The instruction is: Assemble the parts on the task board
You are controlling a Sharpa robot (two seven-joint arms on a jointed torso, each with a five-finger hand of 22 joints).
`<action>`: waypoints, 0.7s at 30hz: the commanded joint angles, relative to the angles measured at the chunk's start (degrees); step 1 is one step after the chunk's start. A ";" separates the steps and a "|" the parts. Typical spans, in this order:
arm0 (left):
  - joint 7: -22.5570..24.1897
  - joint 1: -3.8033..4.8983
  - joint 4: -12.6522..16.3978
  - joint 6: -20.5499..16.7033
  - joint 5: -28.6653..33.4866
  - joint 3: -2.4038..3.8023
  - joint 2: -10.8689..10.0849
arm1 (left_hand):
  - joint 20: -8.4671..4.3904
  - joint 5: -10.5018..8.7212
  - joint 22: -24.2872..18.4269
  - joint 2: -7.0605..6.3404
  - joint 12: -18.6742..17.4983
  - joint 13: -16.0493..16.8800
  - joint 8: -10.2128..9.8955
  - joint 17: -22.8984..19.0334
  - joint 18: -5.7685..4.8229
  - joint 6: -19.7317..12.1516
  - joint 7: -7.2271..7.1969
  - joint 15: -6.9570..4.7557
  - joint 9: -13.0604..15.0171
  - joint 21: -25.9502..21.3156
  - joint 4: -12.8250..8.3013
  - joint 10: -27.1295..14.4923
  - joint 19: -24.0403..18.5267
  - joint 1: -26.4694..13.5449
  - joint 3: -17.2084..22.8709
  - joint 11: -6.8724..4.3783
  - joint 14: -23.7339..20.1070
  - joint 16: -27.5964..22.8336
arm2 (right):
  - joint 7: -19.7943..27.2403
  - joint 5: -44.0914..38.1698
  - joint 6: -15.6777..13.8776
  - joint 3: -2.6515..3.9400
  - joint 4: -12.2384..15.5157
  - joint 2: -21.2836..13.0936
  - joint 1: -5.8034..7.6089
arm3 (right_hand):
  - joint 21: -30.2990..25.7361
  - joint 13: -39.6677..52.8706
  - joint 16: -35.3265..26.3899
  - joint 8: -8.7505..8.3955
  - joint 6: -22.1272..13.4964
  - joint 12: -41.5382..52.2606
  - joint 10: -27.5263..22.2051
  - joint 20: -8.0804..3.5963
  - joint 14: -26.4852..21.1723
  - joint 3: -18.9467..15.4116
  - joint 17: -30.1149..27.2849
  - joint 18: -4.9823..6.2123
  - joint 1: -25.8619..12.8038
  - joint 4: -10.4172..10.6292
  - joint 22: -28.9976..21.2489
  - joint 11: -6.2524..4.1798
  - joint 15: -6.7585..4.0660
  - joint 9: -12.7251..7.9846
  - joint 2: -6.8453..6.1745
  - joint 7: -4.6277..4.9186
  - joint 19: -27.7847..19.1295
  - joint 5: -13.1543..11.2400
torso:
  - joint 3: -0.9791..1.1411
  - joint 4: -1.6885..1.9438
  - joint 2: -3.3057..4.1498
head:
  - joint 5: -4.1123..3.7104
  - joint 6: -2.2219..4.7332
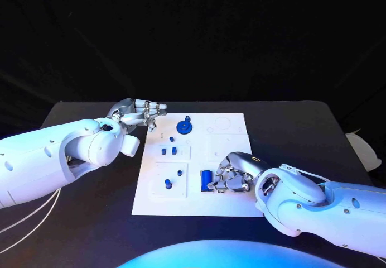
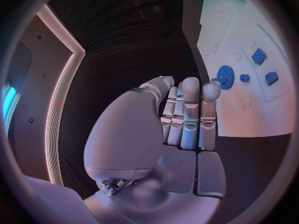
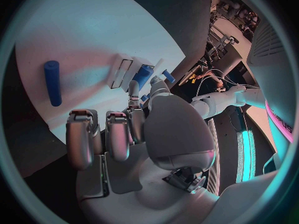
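black tabletop carrying the white task board, with both arms reaching in from the near corners. the left hand hangs over the tabletop just off the board's far left corner; in the left wrist view its fingers lie straight and pressed side by side, holding nothing. the right hand rests over the board's near right part, fingers curled down toward the board surface; whether they pinch or merely touch something there cannot be told. just beside those fingers, toward the board's middle, lies a blue cylinder, its long axis running near-to-far along the board; in the right wrist view a blue part of the same colour sits at the fingertips next to a raised white block. a blue peg lies flat and apart from that hand on bare board, though which peg of the head view it is cannot be told. smaller parts: a blue gear at the far end of the board, nearer the left hand; two small blue blocks in the middle left panel; a small blue knob in the near left panel. judgement: the cylinder lies on the board, not in hand, and the right hand is far the nearer.
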 commanded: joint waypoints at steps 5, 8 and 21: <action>0.45 0.05 0.15 0.84 0.30 0.04 0.06 | 0.21 -0.11 -0.04 0.56 0.33 0.09 0.16 -0.05 1.06 -0.28 0.05 0.15 -0.05 -0.24 0.04 -0.38 -0.32 -0.02 -0.21 0.08 -0.38 -0.27 | 4.10 0.99 -4.01 0.08 1.79 -4.31 1.26 | -1.38 1.09 -0.83 -1.88 -2.73 -2.06 -0.98 0.04 4.61 -0.64 9.02 -0.66 1.71 0.35 13.10 0.85 0.39 -0.80 0.21 1.02 3.12 0.85 | -0.05 -0.15 -0.16 | -0.78 0.28; 0.73 0.04 0.09 1.19 0.44 0.03 0.09 | 0.21 -0.11 -0.07 0.62 0.36 0.09 0.17 -0.15 1.07 -0.29 0.05 0.15 -0.07 -0.28 0.06 -0.42 -0.33 -0.04 -0.19 0.08 -0.41 -0.31 | 4.91 0.79 -2.55 0.08 2.39 -7.62 2.58 | -1.36 0.93 -0.88 -3.31 -3.49 -2.41 -1.09 0.38 4.61 -0.72 8.99 -0.67 3.07 0.22 13.11 1.29 0.77 -1.61 0.53 1.56 3.12 1.46 | -0.12 -0.23 -0.25 | -1.41 0.46; 1.10 0.03 -0.21 2.08 0.64 -0.08 0.27 | 0.24 -0.15 -0.06 0.55 0.45 0.11 0.19 -0.14 1.04 -0.36 0.04 0.19 -0.13 -0.30 0.22 -0.54 -0.27 -0.34 -0.35 0.11 -0.40 -0.27 | 4.74 -4.25 0.08 -0.43 2.70 -14.54 1.50 | 0.09 1.66 -0.15 -4.26 -2.72 -1.59 -0.59 0.64 4.90 -0.93 10.28 -0.96 4.12 0.51 13.52 1.37 0.91 -2.29 1.14 1.63 3.72 1.63 | -0.09 -1.03 -0.67 | -2.47 0.51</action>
